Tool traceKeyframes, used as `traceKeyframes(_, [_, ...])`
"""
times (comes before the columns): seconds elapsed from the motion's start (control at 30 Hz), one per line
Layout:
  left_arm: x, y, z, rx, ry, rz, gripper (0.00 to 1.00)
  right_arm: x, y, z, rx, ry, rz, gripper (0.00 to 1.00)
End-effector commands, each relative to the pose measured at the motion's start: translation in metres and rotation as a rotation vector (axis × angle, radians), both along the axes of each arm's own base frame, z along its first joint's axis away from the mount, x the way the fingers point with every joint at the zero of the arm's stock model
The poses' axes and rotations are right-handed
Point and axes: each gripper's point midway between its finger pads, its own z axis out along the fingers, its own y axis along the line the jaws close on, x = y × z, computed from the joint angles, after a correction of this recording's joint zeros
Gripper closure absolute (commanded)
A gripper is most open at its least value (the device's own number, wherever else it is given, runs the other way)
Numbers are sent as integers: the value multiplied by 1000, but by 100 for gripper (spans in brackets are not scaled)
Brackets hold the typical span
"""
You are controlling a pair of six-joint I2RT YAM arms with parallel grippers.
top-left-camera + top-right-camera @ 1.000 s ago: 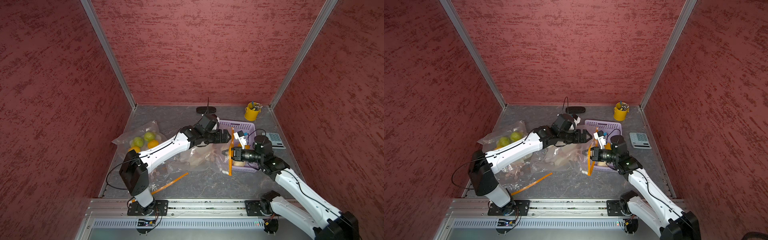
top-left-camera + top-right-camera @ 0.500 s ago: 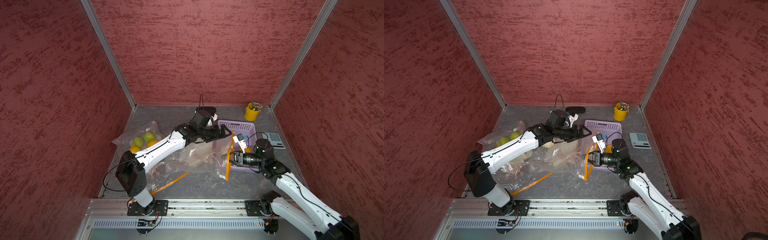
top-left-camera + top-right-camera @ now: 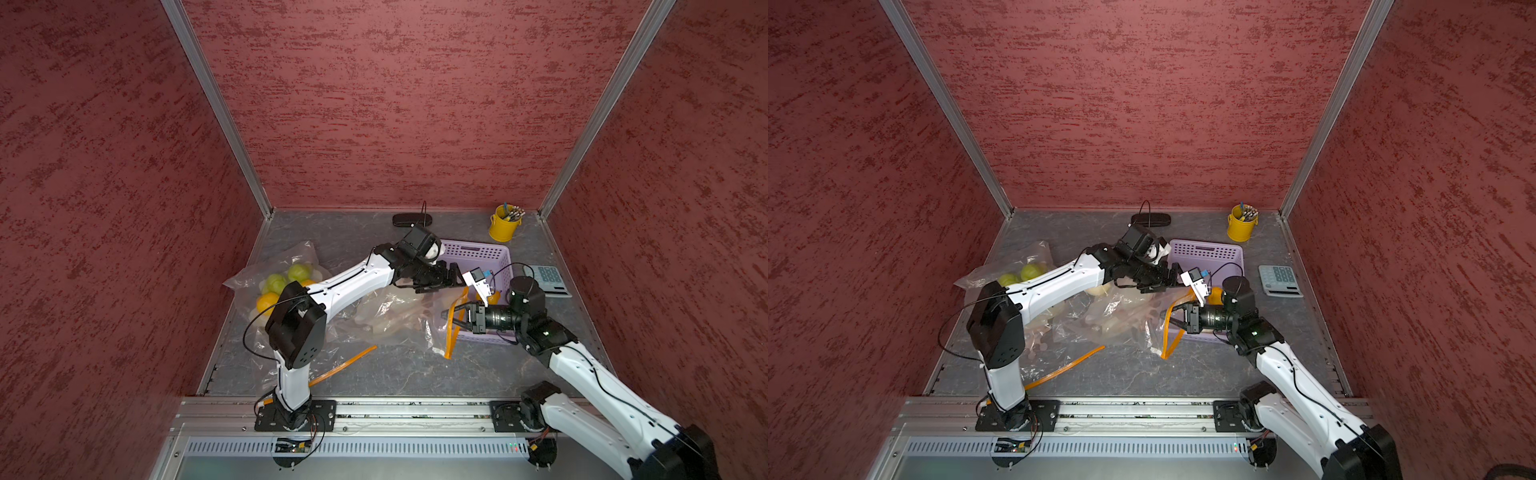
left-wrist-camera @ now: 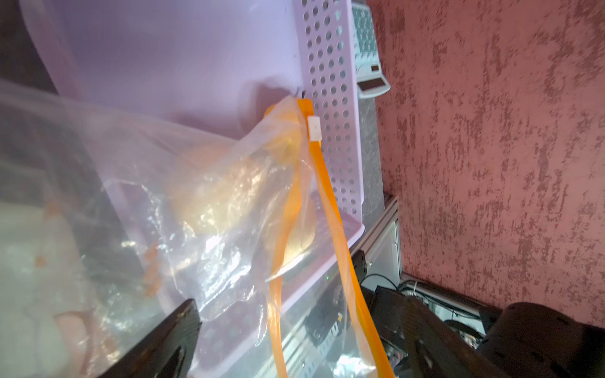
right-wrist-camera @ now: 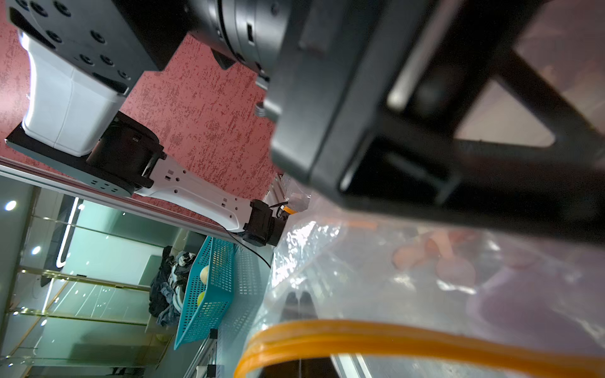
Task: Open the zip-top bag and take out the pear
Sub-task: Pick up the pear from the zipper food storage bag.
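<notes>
Left wrist view: pear is sitting inside the clear zip-top bag, by the purple basket.
Right gripper is pinching the bag's orange zip rim; left gripper is hovering, jaws spread, grasping nothing.

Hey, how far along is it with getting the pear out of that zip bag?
Done: the bag mouth looks unzipped, its orange edges parted. In hand: the right gripper pinches the orange rim while the open left gripper hovers at the mouth. Left: the pear is inside the bag.

Mottled red walls on three sides, aluminium corner posts, grey marbled floor, bright even light.
</notes>
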Motion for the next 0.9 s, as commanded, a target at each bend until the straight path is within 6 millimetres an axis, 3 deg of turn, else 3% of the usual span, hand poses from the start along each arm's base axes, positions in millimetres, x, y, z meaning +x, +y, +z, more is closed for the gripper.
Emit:
traceKeyframes(0.0, [-23, -14, 4, -45, 13, -124, 9, 3, 3, 12, 1, -71, 3, 100])
traceKeyframes(0.17, [-30, -12, 3, -100, 38, -171, 40, 13, 0, 14, -39, -88, -47, 100])
traceKeyframes(0.33, [-20, -5, 17, -150, 14, -142, 94, 28, -2, 9, -86, -64, -104, 100])
traceKeyframes(0.37, [-16, -3, 21, -156, 5, -129, 100, 30, -2, 8, -93, -58, -115, 100])
traceKeyframes(0.67, [20, 39, 67, -199, -160, 42, 100, 34, -15, 0, -144, 8, -218, 100])
traceKeyframes(0.77, [22, 47, 80, -222, -208, 71, 100, 38, -23, -4, -143, 54, -296, 100])
traceKeyframes(0.87, [17, 47, 89, -227, -246, 76, 100, 47, -11, 13, 10, 76, -291, 100])
